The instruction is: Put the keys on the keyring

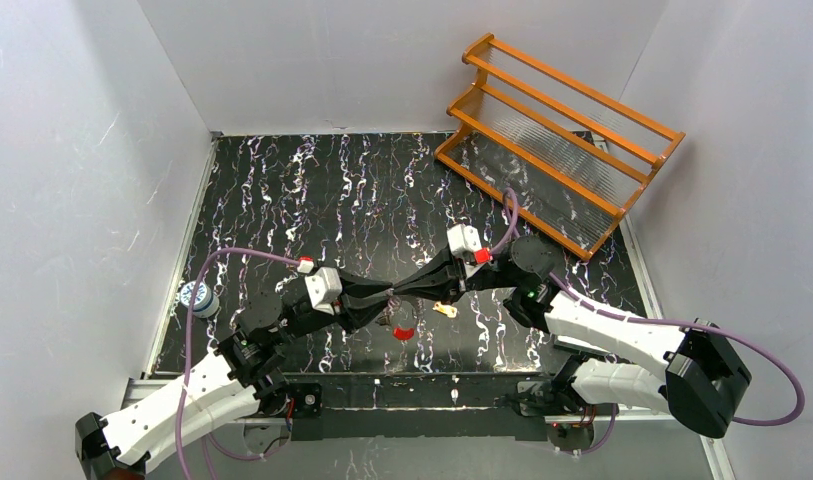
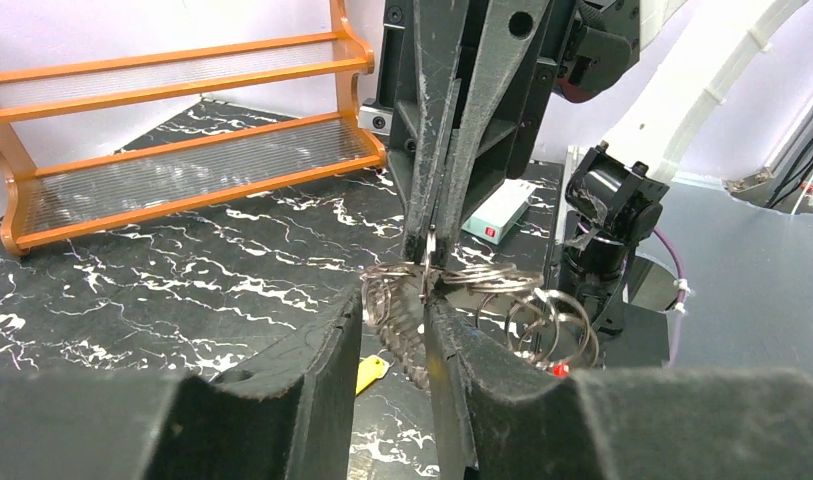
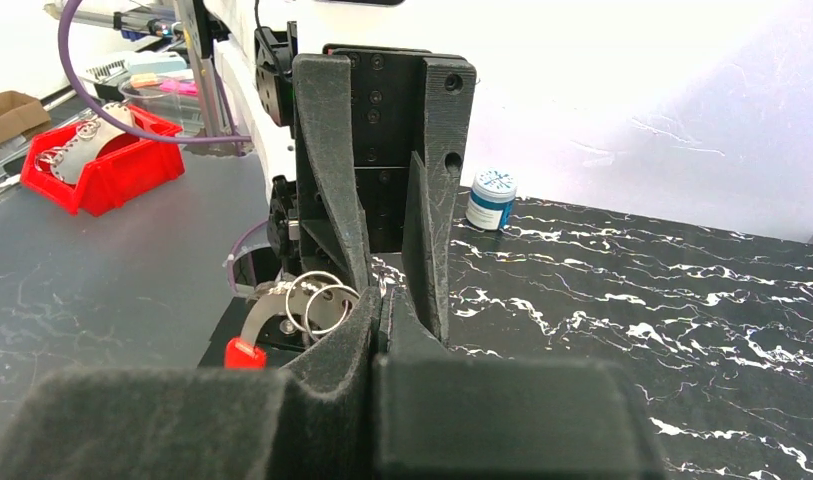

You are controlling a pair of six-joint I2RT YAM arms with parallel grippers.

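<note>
My two grippers meet tip to tip above the middle of the black marble table [image 1: 282, 190]. The keyring [image 2: 502, 285], a bundle of silver wire loops with a small red section [image 2: 559, 369], lies across the tips of my left gripper [image 2: 394, 300], whose jaws are partly open. From the far side my right gripper [image 2: 429, 245] is shut on a thin silvery key, seen edge-on, touching the loops. The right wrist view shows the right gripper [image 3: 382, 295] shut, with the keyring's loops [image 3: 317, 300] hanging to its left. A brass key [image 1: 444, 309] lies on the table just below the grippers.
An orange tiered rack [image 1: 557, 140] stands at the back right of the table. Near the left edge sits a small blue-and-white jar [image 1: 195, 297]. White walls enclose the table on three sides. A red bin [image 3: 102, 165] sits off the table.
</note>
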